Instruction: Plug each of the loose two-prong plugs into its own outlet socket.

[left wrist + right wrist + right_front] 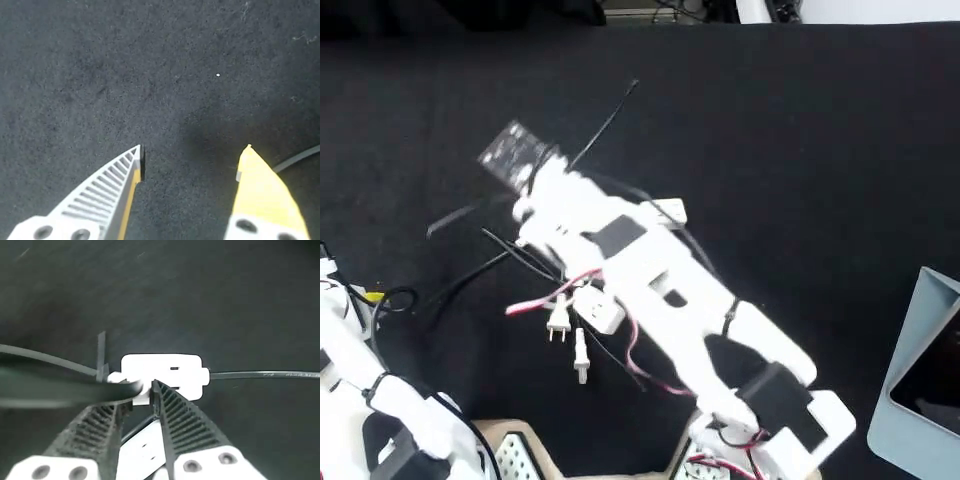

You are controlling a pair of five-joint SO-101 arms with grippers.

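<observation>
My right gripper (142,387) has its black ribbed fingers closed on a small white plug (116,378), whose black cable (50,390) trails off beside it. The plug touches the end of a white outlet socket (165,371) with two slots showing. From above, the right arm stretches across the table's middle, with its gripper (515,160) at the far end. Two loose white plugs (558,320) (582,356) lie beside another white socket (600,312). My left gripper (192,155) stands open over bare black cloth.
Black cables (470,265) spread over the black cloth left of the right arm. A third white socket (670,210) peeks out from behind that arm. A grey tray (920,390) stands at the right edge. The left arm (360,380) rests at the near left corner.
</observation>
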